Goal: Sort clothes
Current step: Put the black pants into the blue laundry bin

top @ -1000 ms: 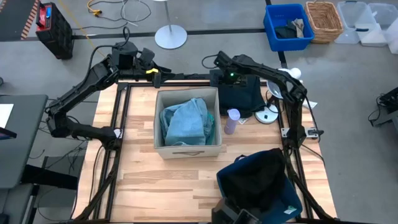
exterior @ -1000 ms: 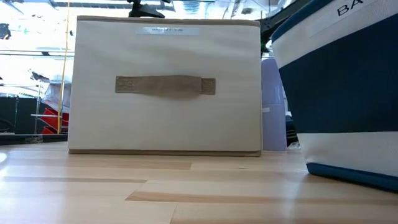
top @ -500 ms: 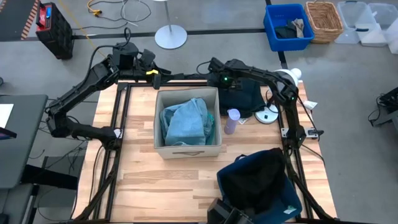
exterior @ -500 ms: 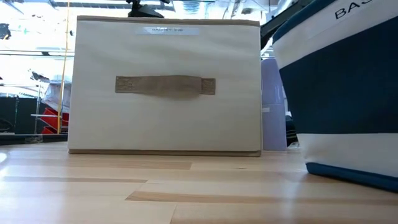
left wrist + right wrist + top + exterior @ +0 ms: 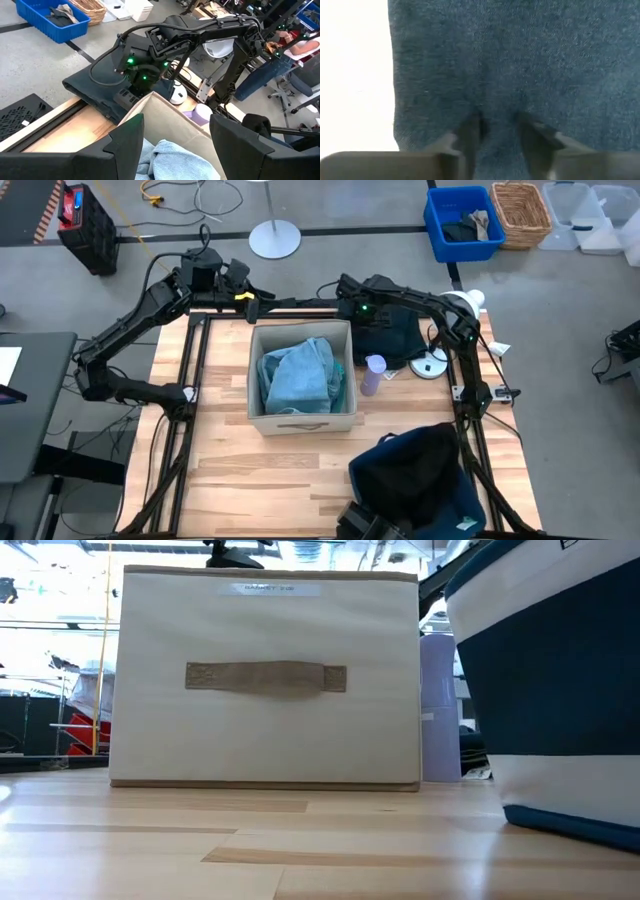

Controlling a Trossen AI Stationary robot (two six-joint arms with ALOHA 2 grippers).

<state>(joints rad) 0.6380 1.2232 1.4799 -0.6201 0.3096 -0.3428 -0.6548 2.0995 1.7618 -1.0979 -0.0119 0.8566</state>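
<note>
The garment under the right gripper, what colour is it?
Dark blue garment, seen best in the right wrist view, with the right gripper at it.

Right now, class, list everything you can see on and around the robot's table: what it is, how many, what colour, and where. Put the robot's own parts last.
beige fabric box: one, beige, middle of the table
pale blue garment: one, pale blue, inside the beige box
dark blue garment: one, dark blue, far edge of the table, right of the box
lilac bottle: one, lilac, beside the box's right wall
navy bin: one, navy and white, near right corner
black garment: one, black, inside the navy bin
blue crate: one, blue, on the floor beyond the table
wicker basket: one, tan, right of the blue crate
left gripper: one, dark, open, over the table's far edge
right gripper: one, dark, at the dark blue garment
</note>
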